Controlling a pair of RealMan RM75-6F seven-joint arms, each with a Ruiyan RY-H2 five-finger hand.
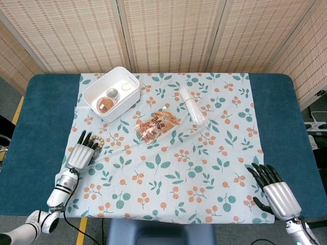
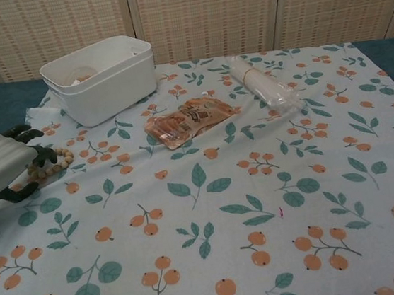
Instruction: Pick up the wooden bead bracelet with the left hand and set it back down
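Note:
The wooden bead bracelet [image 2: 58,162] lies on the floral cloth at the left, its near end hidden under my left hand [image 2: 0,167]. The hand's dark fingers [image 2: 44,155] curl over the beads and the thumb sits below them, so the bracelet is between them while still resting on the cloth. From the head view the same left hand [image 1: 82,153] covers only part of the bracelet [image 1: 98,141]. My right hand [image 1: 274,192] hovers at the table's near right corner, fingers spread, holding nothing.
A white bin [image 1: 111,93] with small jars stands behind the bracelet. An orange snack packet [image 1: 156,125] and a clear plastic roll [image 1: 192,106] lie mid-table. The floral cloth [image 1: 168,173] covers the blue table [image 1: 41,117].

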